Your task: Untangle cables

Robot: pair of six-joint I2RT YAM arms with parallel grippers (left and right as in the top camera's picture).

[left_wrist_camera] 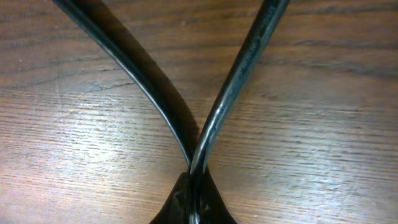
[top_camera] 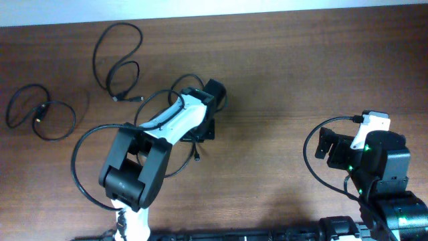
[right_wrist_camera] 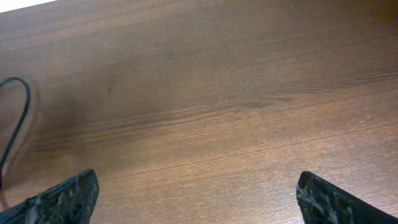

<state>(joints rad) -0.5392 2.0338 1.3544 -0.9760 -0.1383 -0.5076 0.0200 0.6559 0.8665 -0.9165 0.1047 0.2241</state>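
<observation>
Nearest the lens: two strands of the pinched cable [left_wrist_camera: 152, 93] are seen in the left wrist view, meeting in a narrow V at the bottom edge.
Left gripper [left_wrist_camera: 194, 202]: the jaws are pressed together on that cable, right where the two strands converge.
Cable axis from the jaws: both strands run straight ahead of the fingertips and fan apart, one to each side, low over the table [top_camera: 281, 67].
Overhead placing: the same cable is found at mid-table under the left wrist, with a loop on the far side and a short plug end on the near side.
Right gripper [right_wrist_camera: 196, 199]: the jaws are spread wide and nothing is held; only bare wood and part of the pinched cable [right_wrist_camera: 22, 112] are seen ahead.
Nearer arm: the left is on the cable already; the right is kept well apart, near the right edge.
Other cables: the looped cable [top_camera: 120, 60] and the coiled cable [top_camera: 40, 114] are laid separately at far left, touching neither each other nor the pinched one.
Judged turn of the move: a pull away from the far-left pair is favoured.
</observation>
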